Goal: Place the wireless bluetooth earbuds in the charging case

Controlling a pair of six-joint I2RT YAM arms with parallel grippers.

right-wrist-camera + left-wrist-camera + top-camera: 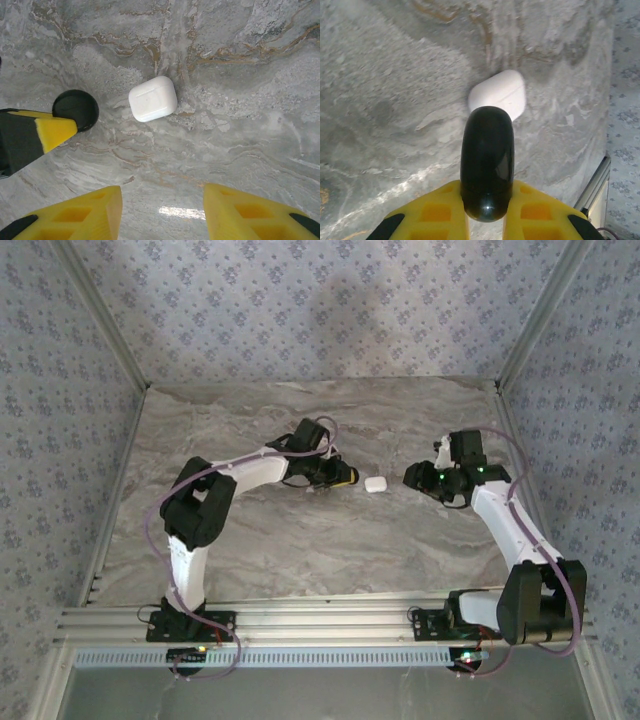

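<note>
overhead overview, close wrist views share case (152, 98)

The table (300, 550) looks like grey stone w/ wavy brown & white lines all over. The back wall (320, 310) has pale blue paper w/ lots of small flower shapes. Same paper is on the left wall (45, 440) & the right wall (600, 420). A silver left post (100, 315) & a silver right post (541, 310) go up from the back corners. Flat silver metal bars (330, 620) run across the near edge of the table. Just below them is a long strip (320, 655) w/ many little slots. In the rt wrist view a shiny spot (182, 212) glows on the table near the bottom. In the left wrist view a metal bar (594, 185) shows at the right side, next to flower paper.
</note>
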